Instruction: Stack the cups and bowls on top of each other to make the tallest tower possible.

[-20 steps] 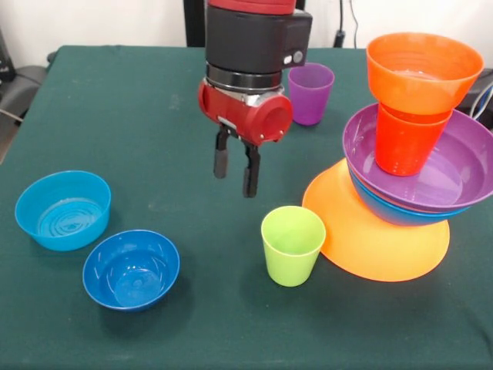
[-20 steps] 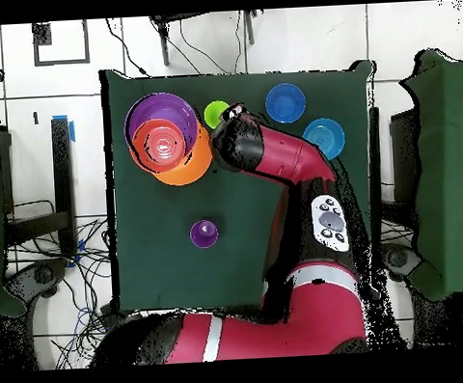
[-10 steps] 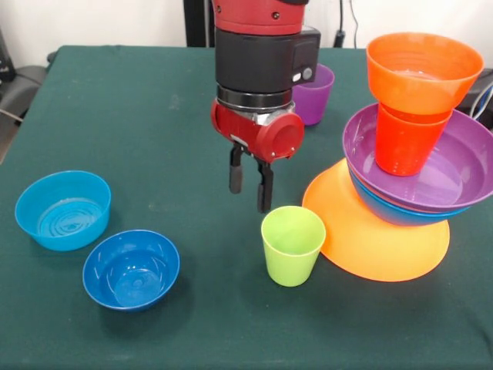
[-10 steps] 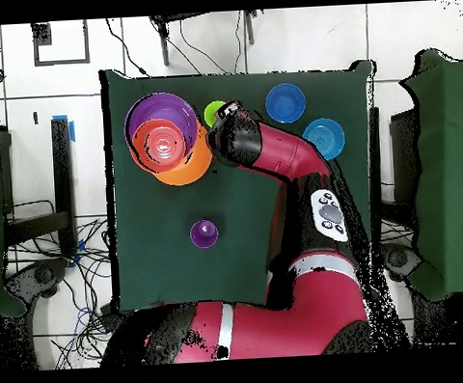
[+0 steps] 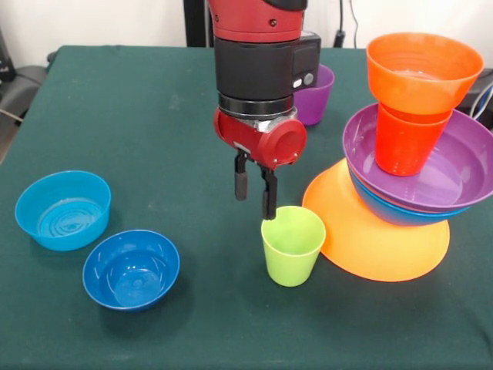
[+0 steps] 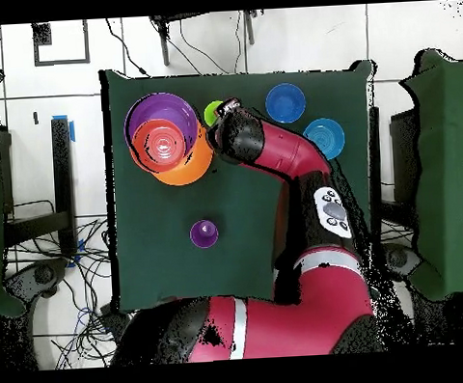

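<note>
My gripper (image 5: pixel 255 199) hangs open above the table, empty, its fingers fully apart. One fingertip (image 5: pixel 268 211) is right at the far left rim of the lime green cup (image 5: pixel 293 245), which stands upright. The tower stands to the right: an upturned orange-yellow bowl (image 5: pixel 370 243) at the bottom, then a blue bowl (image 5: pixel 389 212), a tilted purple bowl (image 5: pixel 462 173), a red cup (image 5: pixel 404 146) and a small orange bowl (image 5: pixel 422 69). A purple cup (image 5: pixel 317 96) stands behind my arm. In the overhead view my arm covers part of the lime green cup (image 6: pixel 212 111) beside the tower (image 6: pixel 165 140).
A light blue bowl (image 5: pixel 63 210) and a dark blue bowl (image 5: pixel 131 268) sit upright near the table's left front. In the overhead view these bowls (image 6: pixel 285 103) (image 6: pixel 324 138) are on the far right, and the purple cup (image 6: pixel 204 233) stands alone closer to the base.
My gripper has moved right and down in the front view, from mid-table to the lime green cup's rim. Its fingers stay apart; nothing else moved.
</note>
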